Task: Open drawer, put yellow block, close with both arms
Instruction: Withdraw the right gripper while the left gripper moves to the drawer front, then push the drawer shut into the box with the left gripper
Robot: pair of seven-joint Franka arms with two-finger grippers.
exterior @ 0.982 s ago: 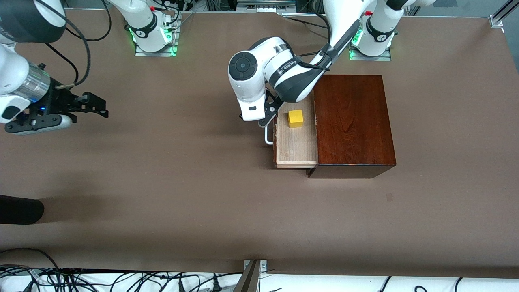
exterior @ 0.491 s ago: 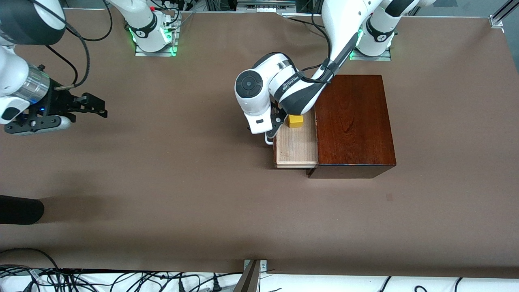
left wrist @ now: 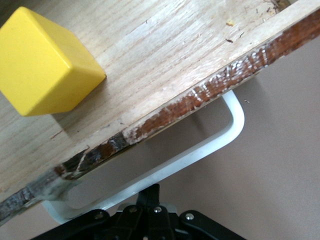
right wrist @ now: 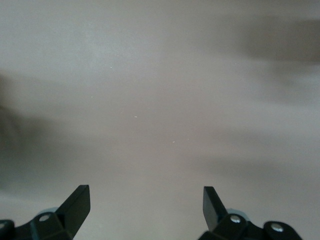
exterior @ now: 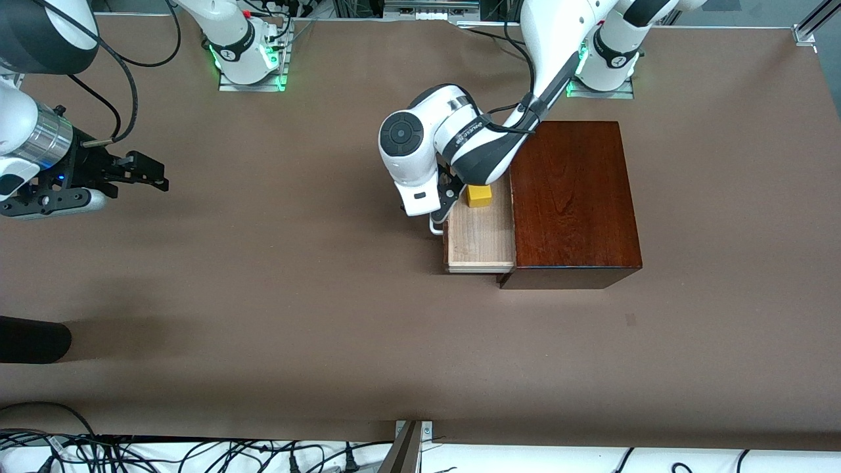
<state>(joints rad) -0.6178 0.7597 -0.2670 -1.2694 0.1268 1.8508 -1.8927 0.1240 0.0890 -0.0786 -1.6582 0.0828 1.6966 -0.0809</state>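
Note:
The drawer (exterior: 479,240) stands pulled out of the dark mahogany box (exterior: 571,197) toward the right arm's end of the table. The yellow block (exterior: 479,196) sits in its pale tray, partly under the left arm; it also shows in the left wrist view (left wrist: 45,62). My left gripper (exterior: 439,201) is shut, and its tips (left wrist: 149,192) rest against the outside of the white bar handle (left wrist: 220,135) without enclosing it. My right gripper (exterior: 148,172) is open and empty (right wrist: 145,200) above bare table at the right arm's end.
A dark rounded object (exterior: 33,338) juts in at the table edge on the right arm's side, near the front camera. Cables and a metal bracket (exterior: 409,443) lie along the table's front edge. The arm bases (exterior: 250,59) stand along the table's back edge.
My left gripper has moved along the drawer front to the handle, and its arm now covers part of the yellow block. The drawer has not moved. My right gripper has drifted slightly outward.

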